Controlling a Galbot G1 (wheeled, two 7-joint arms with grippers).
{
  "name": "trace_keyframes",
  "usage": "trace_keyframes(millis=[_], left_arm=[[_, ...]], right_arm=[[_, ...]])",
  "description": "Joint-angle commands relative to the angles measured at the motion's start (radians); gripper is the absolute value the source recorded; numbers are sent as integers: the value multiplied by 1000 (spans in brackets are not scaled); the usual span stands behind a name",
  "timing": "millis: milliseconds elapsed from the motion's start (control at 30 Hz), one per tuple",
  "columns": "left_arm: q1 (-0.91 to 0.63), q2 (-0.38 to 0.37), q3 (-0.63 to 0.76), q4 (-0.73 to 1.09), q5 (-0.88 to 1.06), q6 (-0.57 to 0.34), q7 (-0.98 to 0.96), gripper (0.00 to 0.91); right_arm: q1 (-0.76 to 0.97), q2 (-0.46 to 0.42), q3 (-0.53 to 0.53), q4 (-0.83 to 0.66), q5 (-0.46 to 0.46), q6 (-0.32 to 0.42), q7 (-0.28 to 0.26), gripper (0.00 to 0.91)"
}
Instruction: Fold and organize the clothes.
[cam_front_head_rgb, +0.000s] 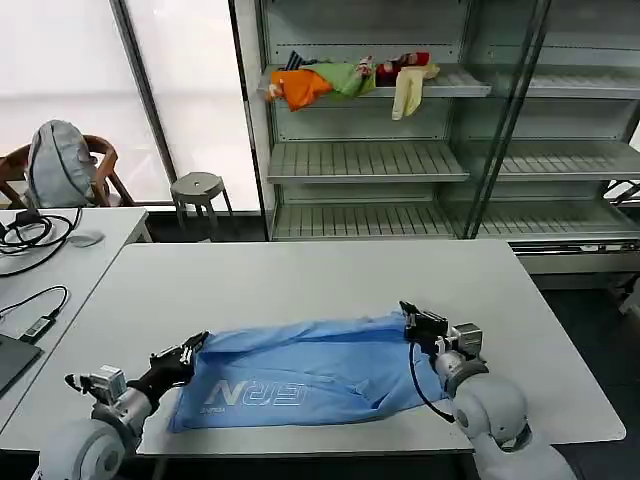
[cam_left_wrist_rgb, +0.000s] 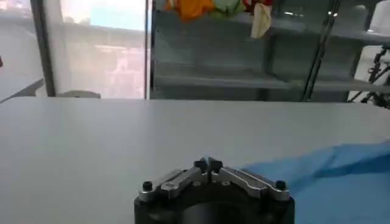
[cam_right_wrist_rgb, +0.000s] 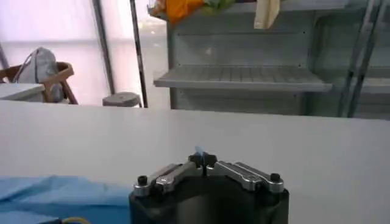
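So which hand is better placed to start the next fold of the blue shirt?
Neither clearly: it looks like a two-handed lift. The left hand is shut at the T-shirt's left end, by the lettering. The right hand is shut on its far right corner, a blue scrap showing between the fingertips.

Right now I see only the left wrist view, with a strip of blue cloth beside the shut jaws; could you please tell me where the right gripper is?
Observer: The right gripper is at the opposite end of the T-shirt, on the robot's right.
Operator: Is it holding the fabric?
Observer: Its wrist view shows a sliver of blue pinched between its shut jaws.
Operator: And how does the shirt hang?
Observer: It is held up by its far edge between both grippers, above the table, with the white lettering facing up near the left gripper.
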Motion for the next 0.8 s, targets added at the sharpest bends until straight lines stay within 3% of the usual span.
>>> trace_keyframes(millis=[33, 800], left_arm=[[71, -3, -26, -52, 8, 3, 0, 30], [94, 8, -47, -33, 10, 5, 9, 30]], right_arm=[[-56, -13, 24, 41, 2, 3, -2, 0], [-109, -37, 46, 106, -13, -4, 0, 0]])
